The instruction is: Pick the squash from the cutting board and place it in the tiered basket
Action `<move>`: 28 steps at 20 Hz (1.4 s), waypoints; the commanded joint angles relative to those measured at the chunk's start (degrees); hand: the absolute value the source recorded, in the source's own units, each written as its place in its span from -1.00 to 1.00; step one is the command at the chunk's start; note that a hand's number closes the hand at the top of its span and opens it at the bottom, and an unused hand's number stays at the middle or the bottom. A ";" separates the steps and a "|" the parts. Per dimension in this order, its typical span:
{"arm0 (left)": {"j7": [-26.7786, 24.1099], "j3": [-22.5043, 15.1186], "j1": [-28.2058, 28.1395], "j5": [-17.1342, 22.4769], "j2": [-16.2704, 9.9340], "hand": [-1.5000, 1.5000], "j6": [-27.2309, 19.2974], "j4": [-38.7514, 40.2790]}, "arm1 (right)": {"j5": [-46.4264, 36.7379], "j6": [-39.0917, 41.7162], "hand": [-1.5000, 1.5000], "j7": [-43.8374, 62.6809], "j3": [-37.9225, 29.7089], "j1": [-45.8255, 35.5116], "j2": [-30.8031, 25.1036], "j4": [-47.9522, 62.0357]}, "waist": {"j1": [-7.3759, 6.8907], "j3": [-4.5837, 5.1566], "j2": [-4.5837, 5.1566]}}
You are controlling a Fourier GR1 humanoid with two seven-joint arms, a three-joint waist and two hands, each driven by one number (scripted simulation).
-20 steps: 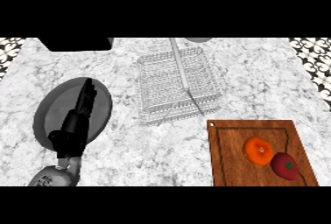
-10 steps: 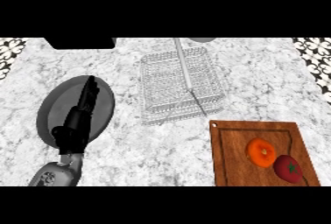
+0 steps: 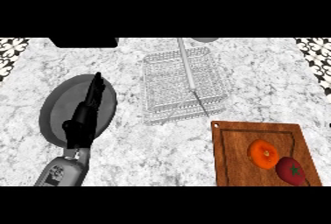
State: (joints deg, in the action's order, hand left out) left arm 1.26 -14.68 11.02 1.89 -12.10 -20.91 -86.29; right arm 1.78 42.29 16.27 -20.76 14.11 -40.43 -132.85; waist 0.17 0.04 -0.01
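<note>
An orange squash [image 3: 264, 153] lies on the wooden cutting board [image 3: 236, 162] at the lower right, with a red tomato [image 3: 291, 171] touching its lower right side. The wire tiered basket [image 3: 184, 83] stands in the middle of the counter, above and left of the board, its centre pole leaning toward the top. My left hand [image 3: 85, 114] rests at the left over a grey plate, fingers straight and pointing up, holding nothing. My right hand does not show.
A round grey plate [image 3: 55, 105] lies under my left hand. A black block [image 3: 84, 42] sits at the back left edge. Patterned tiles border both top corners. Marble counter spreads between plate, basket and board.
The whole scene has drifted slightly to the right in view. My left hand stays straight over the plate; squash and tomato remain in place on the board.
</note>
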 commanded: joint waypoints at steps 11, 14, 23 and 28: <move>-0.25 3.01 -3.34 -1.63 1.25 0.00 4.31 -2.05 | -10.62 8.59 -1.00 12.29 8.67 -2.00 7.03 -4.20 | -0.08 -0.02 -0.03; 2.39 3.93 -0.78 -2.18 1.47 0.00 5.04 -1.85 | -17.14 9.27 -1.00 4.85 6.59 -4.90 6.41 2.01 | -0.15 -0.06 0.00; 4.35 4.38 -2.46 -4.23 2.87 0.00 5.89 -5.39 | -29.05 9.50 -1.00 -4.45 9.75 -4.64 7.76 3.48 | -0.23 -0.07 -0.02; 1.48 5.40 -3.78 -4.36 3.53 0.00 6.19 -3.46 | -43.06 0.80 -1.00 -14.52 16.31 0.81 8.21 2.70 | 0.00 -0.10 -0.05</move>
State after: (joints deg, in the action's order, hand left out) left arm 3.22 -10.45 8.02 -2.99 -7.99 -16.14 -89.73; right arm -31.88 48.60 8.25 -9.26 12.21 -32.92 -130.73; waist 0.11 -0.03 -0.04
